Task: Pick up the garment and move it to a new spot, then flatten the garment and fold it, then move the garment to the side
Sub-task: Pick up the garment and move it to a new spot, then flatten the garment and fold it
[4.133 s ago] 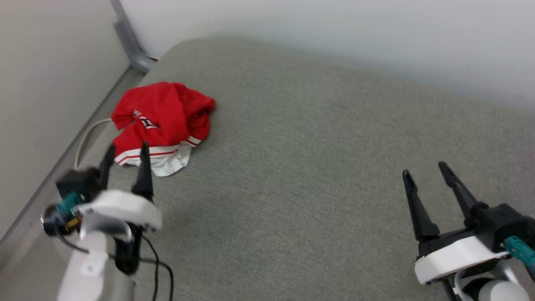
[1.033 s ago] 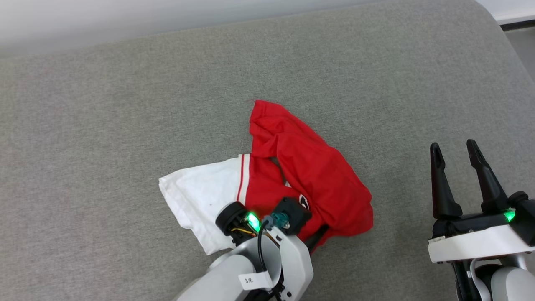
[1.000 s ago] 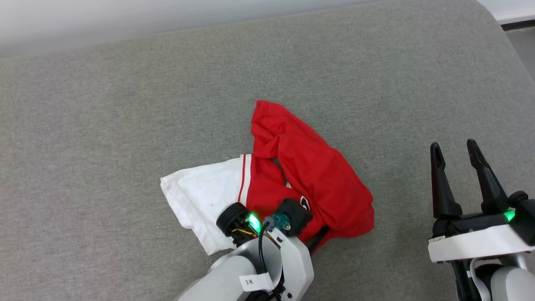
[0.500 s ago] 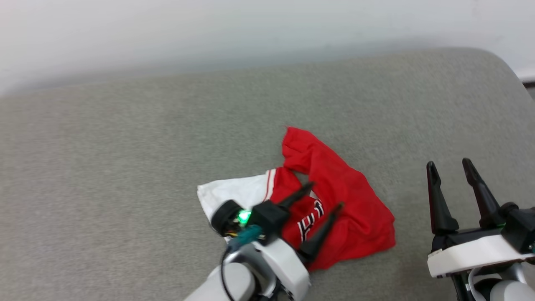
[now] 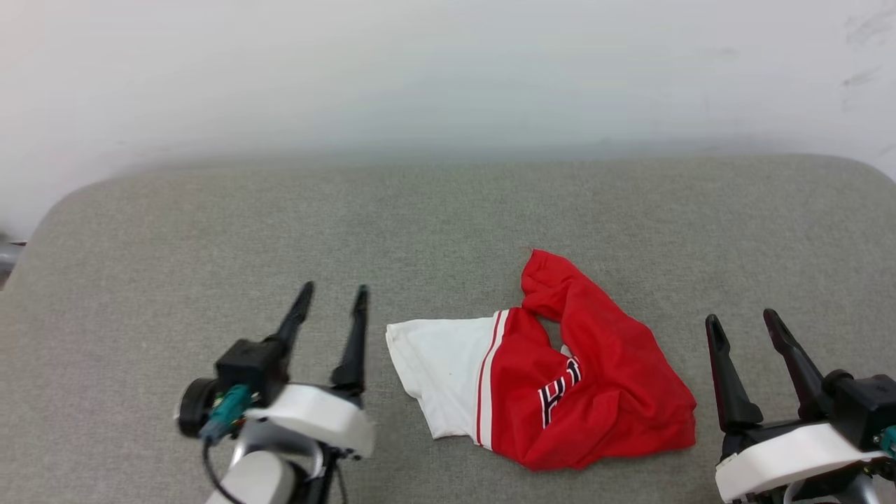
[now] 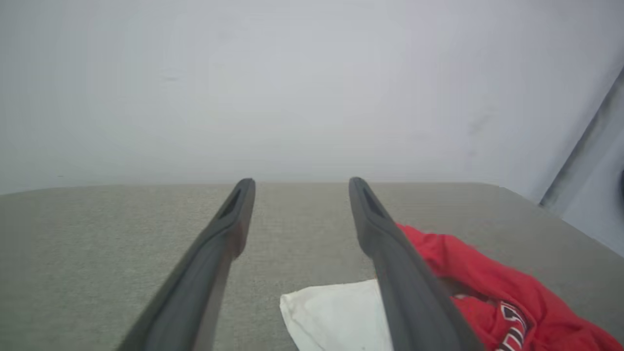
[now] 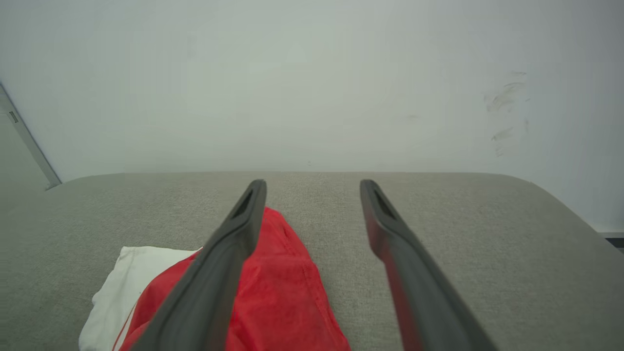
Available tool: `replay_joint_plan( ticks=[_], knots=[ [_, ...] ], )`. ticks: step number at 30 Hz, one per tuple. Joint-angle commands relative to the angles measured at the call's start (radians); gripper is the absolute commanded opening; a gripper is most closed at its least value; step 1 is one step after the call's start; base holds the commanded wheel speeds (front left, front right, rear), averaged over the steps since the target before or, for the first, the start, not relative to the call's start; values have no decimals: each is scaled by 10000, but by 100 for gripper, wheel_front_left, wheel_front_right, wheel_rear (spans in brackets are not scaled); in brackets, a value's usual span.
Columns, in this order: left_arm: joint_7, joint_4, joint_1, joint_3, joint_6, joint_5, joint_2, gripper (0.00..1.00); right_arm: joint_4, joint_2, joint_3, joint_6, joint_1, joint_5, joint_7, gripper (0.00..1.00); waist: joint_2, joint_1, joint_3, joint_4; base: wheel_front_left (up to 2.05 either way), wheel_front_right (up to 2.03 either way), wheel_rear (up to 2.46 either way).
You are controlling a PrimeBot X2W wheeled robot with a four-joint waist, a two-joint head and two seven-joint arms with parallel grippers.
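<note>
Left tool point(image 5: 334, 288) sits just left of the shirt point(image 5: 602, 378), fingers spread wide, empty; right tool point(image 5: 740, 317) just right of it, equally wide, touching nothing

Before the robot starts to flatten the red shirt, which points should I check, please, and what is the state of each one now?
1. Left gripper open and empty: ok.
2. Right gripper open and empty: ok.
3. Garment lying on the grey cushion, between the grippers and apart from both: ok.
4. Garment flat: not ok. The red body is bunched, and one white sleeve lies spread out.
5. Full outline readable for choosing grasp points: cannot tell, since the folds cover part of it.
</note>
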Motion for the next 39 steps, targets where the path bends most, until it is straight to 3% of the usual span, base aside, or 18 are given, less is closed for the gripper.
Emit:
replay_joint_plan(
  ticks=[1, 9, 23, 29, 34, 39],
  knots=[
    [-61, -74, 254, 182, 35, 114, 95, 100, -33, 8, -3, -7, 131, -8, 45, 100, 0, 1, -139, 107, 0, 0, 0],
    [-48, -536, 1510, 1450, 111, 488, 739, 100, -155, 8, 54, -7, 426, 87, 185, 100, 0, 1, -449, 187, 0, 0, 0],
    [-48, -500, 1734, 1378, -96, 465, 690, 100, 3, 8, -240, -7, 575, 124, 496, 100, 0, 1, -364, 137, 0, 0, 0],
    [-49, -542, 1515, 1445, -86, 536, 547, 100, 692, -151, -793, -7, 564, 454, 2609, 100, 0, 1, -14, 278, 0, 0, 0],
    [-49, -693, 1205, 1568, -142, 696, 321, 100, 1168, -1097, -450, -7, 90, 1065, 4955, 100, 0, 1, 593, 447, 0, 0, 0],
    [-49, -894, 845, 1655, -208, 926, -26, 100, 1432, -1958, 273, -7, -571, 1696, 6128, 100, 0, 1, 1276, 706, 0, 0, 0]
  ],
)
